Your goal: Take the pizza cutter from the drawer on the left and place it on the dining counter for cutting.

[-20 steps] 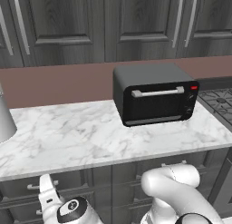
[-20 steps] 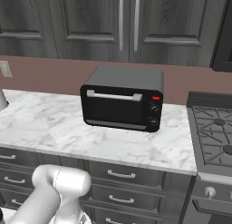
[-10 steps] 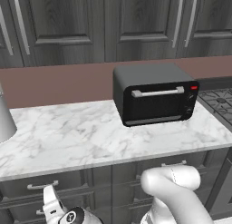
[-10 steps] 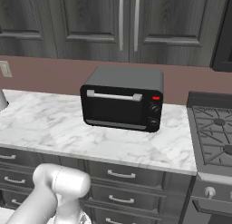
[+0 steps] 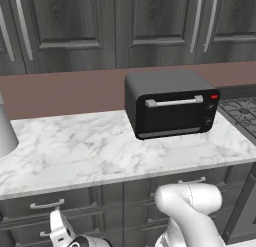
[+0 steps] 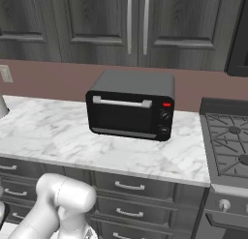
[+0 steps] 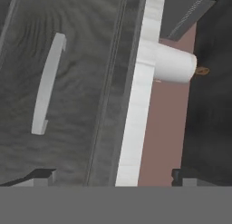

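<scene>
A dark grey wood-grain drawer [image 7: 77, 100] with a curved silver handle [image 7: 47, 82] lies straight ahead of my hand; the view is rolled, so the handle runs almost upright. My gripper [image 7: 112, 177] is open, its fingertips [image 7: 40, 175] wide apart, with nothing between them, a short way off the drawer front and to the side of the handle. In the left base view my hand [image 5: 62, 232] hangs low at the bottom left, below the closed drawer [image 5: 47, 206] under the marble top. The pizza cutter is hidden. The dining counter is out of view.
A black toaster oven [image 5: 170, 103] stands on the marble counter [image 5: 75, 151] backed by dark wall cabinets. A stove [image 6: 230, 141] is at the right. A pale cylinder [image 7: 174, 64] stands on the counter near its edge [image 7: 140, 105]. More drawers [image 6: 128, 186] line the base.
My hand has sunk lower and slightly to the right in the left base view. The jaws have stayed open and the camera has not moved.
</scene>
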